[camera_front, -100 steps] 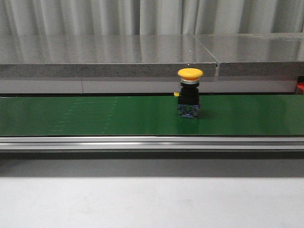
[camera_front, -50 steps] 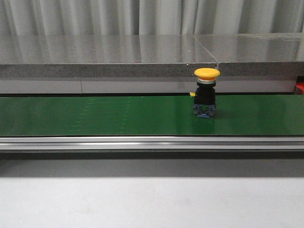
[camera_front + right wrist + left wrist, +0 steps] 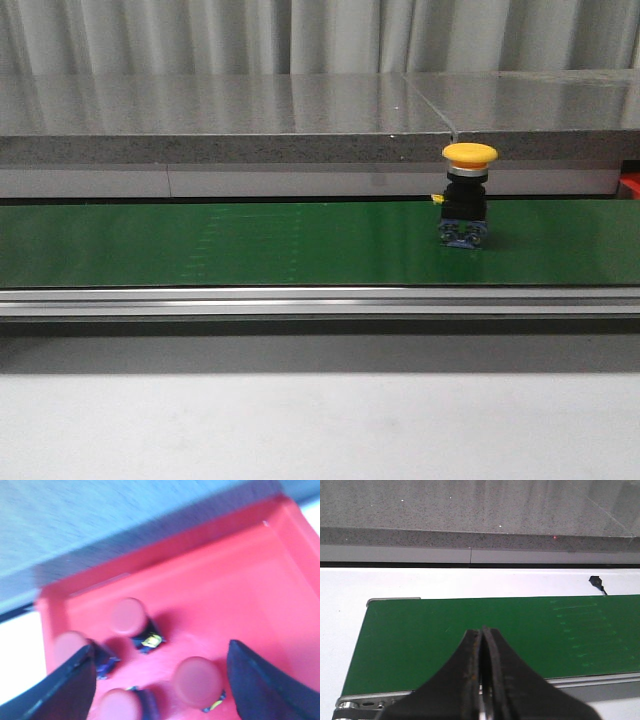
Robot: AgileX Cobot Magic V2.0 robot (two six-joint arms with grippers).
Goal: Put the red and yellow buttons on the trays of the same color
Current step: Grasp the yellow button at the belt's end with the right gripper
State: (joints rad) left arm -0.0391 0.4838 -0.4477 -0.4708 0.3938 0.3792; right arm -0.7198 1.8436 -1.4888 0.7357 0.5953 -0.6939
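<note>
A long green belt (image 3: 250, 245) is seen running across the bench (image 3: 300, 420). A red tray (image 3: 240, 580) is seen in the right wrist view, with four red buttons (image 3: 129, 616) lying in it. A yellow button (image 3: 465, 195) is stood upright on the belt, right of its middle. The left gripper (image 3: 482, 635) is held over the belt's end, its fingers (image 3: 470, 670) pressed together on nothing. The right gripper (image 3: 160, 680) is spread wide above the tray, empty.
</note>
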